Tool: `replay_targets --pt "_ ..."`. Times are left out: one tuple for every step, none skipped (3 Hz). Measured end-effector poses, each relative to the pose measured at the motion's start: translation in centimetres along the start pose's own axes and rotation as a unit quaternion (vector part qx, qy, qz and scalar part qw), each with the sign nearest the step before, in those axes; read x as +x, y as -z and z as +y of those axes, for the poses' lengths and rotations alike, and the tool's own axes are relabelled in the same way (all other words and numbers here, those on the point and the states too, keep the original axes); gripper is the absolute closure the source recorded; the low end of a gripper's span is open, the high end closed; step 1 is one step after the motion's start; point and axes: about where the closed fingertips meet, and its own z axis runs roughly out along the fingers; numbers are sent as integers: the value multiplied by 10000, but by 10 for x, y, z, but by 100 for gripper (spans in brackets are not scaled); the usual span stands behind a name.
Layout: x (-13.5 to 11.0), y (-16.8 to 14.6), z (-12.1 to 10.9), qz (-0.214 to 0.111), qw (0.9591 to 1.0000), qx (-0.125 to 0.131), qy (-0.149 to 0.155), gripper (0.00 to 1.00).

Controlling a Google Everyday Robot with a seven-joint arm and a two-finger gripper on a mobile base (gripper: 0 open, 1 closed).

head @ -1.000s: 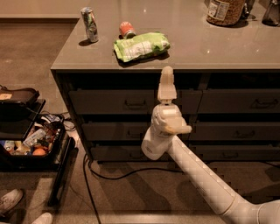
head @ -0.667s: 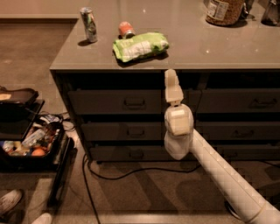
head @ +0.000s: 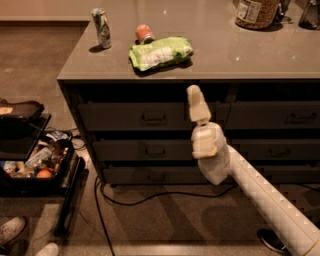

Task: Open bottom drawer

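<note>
The bottom drawer [head: 135,175] is the lowest of the left stack of three in the grey-brown cabinet. It stands closed, and its small dark handle [head: 156,177] shows at its centre. My gripper [head: 195,94] points upward in front of the top drawer row, near the divider between the two stacks. It is up and to the right of the bottom drawer's handle and holds nothing that I can see. My white wrist [head: 207,145] and arm cover the right end of the left stack.
On the countertop [head: 240,55] lie a green bag [head: 160,51], a standing can [head: 102,28], a red can on its side [head: 145,34] and a jar [head: 257,12]. A black cable [head: 150,196] runs on the floor below the cabinet. A black bin of items [head: 35,167] and shoes [head: 12,230] are at left.
My wrist and arm have swung to the right, and the gripper has shifted slightly right and down. The drawers have not moved.
</note>
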Motion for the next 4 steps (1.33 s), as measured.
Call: replay_targets --pt "11 7 1 1468 9868 127 671 0" --pt "24 23 2 2980 9450 209 1335 0" --pt "27 18 2 3101 9405 156 1378 0" --pt "27 18 2 3092 9409 156 1373 0"
